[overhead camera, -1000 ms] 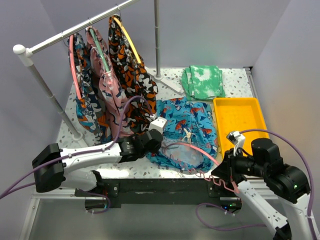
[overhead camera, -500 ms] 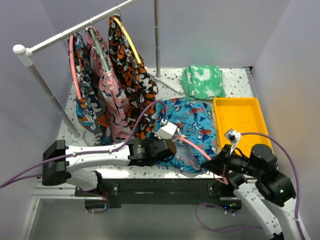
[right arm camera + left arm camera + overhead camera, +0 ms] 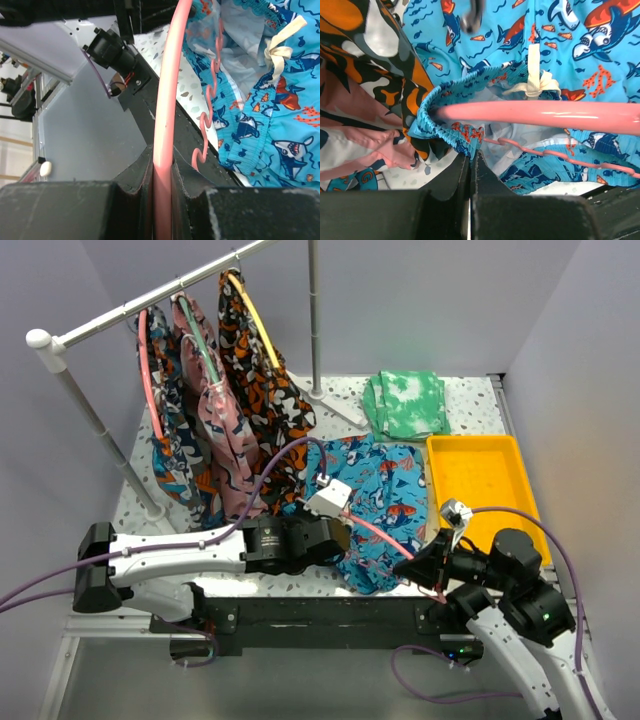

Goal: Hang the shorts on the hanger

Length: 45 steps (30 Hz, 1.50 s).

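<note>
Shorts (image 3: 385, 495): turquoise, shark and fish print; bunched on the speckled table (image 3: 470, 390) between the hung garments (image 3: 235, 420) and the yellow tray (image 3: 480, 480); a second ago they lay spread flatter and reached closer to the tray; now gathered and drawn toward the near edge; waistband (image 3: 450, 132) opened into a loop; white drawstring (image 3: 537, 80) knotted at the front.

Hanger (image 3: 385, 538): coral-pink; arch passes inside the waistband opening, its end pressed into the gathered corner of the elastic; notched bar (image 3: 560, 155) lies lower, over the fabric inside; a second ago the arch lay lower, across the near part of the shorts.

Left gripper (image 3: 470, 160): jaws pressed together on the waistband edge, pinching the elastic just below the arch; since a second ago it has risen, taking the fabric along.

Right gripper (image 3: 162, 165): jaws narrow, clamped on the hanger's arch; the arm has shifted left and away from the near edge since a second ago.

Green tie-dye cloth (image 3: 408, 405): folded, far side of the table, unmoved.

Rail (image 3: 150, 302): carries the hung garments on their hangers; unchanged.
</note>
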### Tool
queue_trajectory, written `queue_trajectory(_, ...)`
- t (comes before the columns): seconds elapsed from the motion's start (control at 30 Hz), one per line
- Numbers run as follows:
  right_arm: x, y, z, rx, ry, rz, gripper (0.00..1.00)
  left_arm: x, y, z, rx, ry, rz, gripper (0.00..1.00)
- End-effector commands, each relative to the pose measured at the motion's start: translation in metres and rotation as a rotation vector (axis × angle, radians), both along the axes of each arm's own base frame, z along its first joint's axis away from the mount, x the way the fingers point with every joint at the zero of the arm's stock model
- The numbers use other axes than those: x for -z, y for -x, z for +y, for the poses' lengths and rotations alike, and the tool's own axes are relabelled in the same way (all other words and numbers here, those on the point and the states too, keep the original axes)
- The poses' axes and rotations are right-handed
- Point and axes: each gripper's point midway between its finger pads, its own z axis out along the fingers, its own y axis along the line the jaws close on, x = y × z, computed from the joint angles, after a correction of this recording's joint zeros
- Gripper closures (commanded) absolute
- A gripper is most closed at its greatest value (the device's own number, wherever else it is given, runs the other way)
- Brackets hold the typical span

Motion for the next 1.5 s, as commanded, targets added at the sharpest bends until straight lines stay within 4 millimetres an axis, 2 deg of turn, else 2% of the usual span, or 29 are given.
queue_trajectory(0.0,-0.015,0.01,0.004,-0.091,-0.027,-0.093,1.0,-0.04,0.001,-0.006,0.068,0.076,-0.046,1.0)
queue_trajectory(0.03,-0.014,0.011,0.006,-0.108,-0.034,-0.086,1.0,-0.043,0.003,-0.014,0.108,0.106,-0.041,1.0)
queue_trajectory(0.1,-0.013,0.007,0.007,-0.097,-0.032,-0.082,1.0,-0.045,0.007,-0.015,0.161,0.106,-0.039,1.0)
queue_trajectory(0.13,-0.009,0.005,0.008,-0.097,-0.028,-0.074,1.0,-0.046,0.014,-0.023,0.224,0.117,-0.016,1.0)
queue_trajectory(0.17,-0.013,0.002,0.011,-0.102,-0.049,-0.088,1.0,-0.045,0.018,-0.027,0.26,0.128,-0.005,1.0)
queue_trajectory(0.23,-0.009,-0.001,0.017,-0.112,-0.084,-0.074,1.0,-0.052,0.027,-0.04,0.332,0.212,-0.005,1.0)
queue_trajectory(0.27,-0.017,-0.004,0.02,-0.11,-0.123,-0.099,1.0,-0.047,0.028,-0.04,0.345,0.216,-0.005,1.0)
queue_trajectory(0.33,-0.011,-0.013,0.022,-0.086,-0.131,-0.097,1.0,-0.054,0.029,-0.044,0.358,0.273,-0.02,1.0)
queue_trajectory(0.5,-0.005,-0.022,0.024,-0.055,-0.174,-0.128,1.0,-0.038,0.025,-0.039,0.319,0.279,-0.034,0.95)
queue_trajectory(0.53,0.003,-0.023,0.025,-0.053,-0.175,-0.116,1.0,-0.039,0.022,-0.038,0.3,0.294,-0.05,0.91)
queue_trajectory(0.57,0.003,-0.025,0.025,-0.044,-0.189,-0.116,1.0,-0.034,0.022,-0.036,0.291,0.295,-0.05,0.9)
queue_trajectory(0.63,0.01,-0.026,0.025,-0.029,-0.203,-0.114,1.0,-0.041,0.018,-0.035,0.271,0.341,-0.08,0.85)
queue_trajectory(0.67,0.011,-0.026,0.024,-0.018,-0.206,-0.108,1.0,-0.035,0.018,-0.033,0.266,0.338,-0.083,0.84)
queue_trajectory(0.73,0.013,-0.027,0.023,-0.002,-0.209,-0.113,1.0,-0.043,0.017,-0.033,0.264,0.393,-0.104,0.8)
queue_trajectory(0.77,0.017,-0.028,0.021,0.006,-0.195,-0.108,1.0,-0.037,0.018,-0.031,0.273,0.392,-0.103,0.8)
queue_trajectory(0.8,0.018,-0.028,0.02,0.011,-0.188,-0.111,1.0,-0.042,0.019,-0.031,0.28,0.419,-0.111,0.8)
queue_trajectory(0.93,0.027,-0.027,0.02,0.007,-0.162,-0.098,1.0,-0.044,0.029,-0.036,0.351,0.481,-0.105,0.66)
queue_trajectory(1.0,0.027,-0.027,0.02,0.009,-0.166,-0.098,1.0,-0.05,0.033,-0.036,0.379,0.516,-0.11,0.57)
queue_trajectory(1.07,0.028,-0.027,0.02,0.009,-0.165,-0.096,1.0,-0.056,0.038,-0.036,0.411,0.552,-0.119,0.52)
queue_trajectory(1.1,0.028,-0.027,0.02,0.009,-0.164,-0.097,1.0,-0.059,0.037,-0.035,0.411,0.565,-0.128,0.48)
queue_trajectory(1.17,0.029,-0.028,0.019,0.012,-0.161,-0.099,1.0,-0.064,0.034,-0.034,0.41,0.572,-0.16,0.47)
queue_trajectory(1.23,0.029,-0.027,0.019,0.01,-0.159,-0.095,1.0,-0.081,0.028,-0.038,0.393,0.603,-0.21,0.42)
queue_trajectory(1.3,0.03,-0.028,0.019,0.014,-0.157,-0.091,1.0,-0.085,0.022,-0.042,0.374,0.584,-0.236,0.39)
queue_trajectory(1.33,0.03,-0.028,0.019,0.014,-0.157,-0.089,1.0,-0.096,0.013,-0.039,0.33,0.584,-0.268,0.38)
queue_trajectory(1.43,0.03,-0.029,0.019,0.017,-0.156,-0.086,1.0,-0.102,-0.001,-0.046,0.322,0.594,-0.275,0.37)
queue_trajectory(1.47,0.029,-0.028,0.019,0.015,-0.157,-0.091,1.0,-0.097,-0.006,-0.05,0.319,0.585,-0.261,0.37)
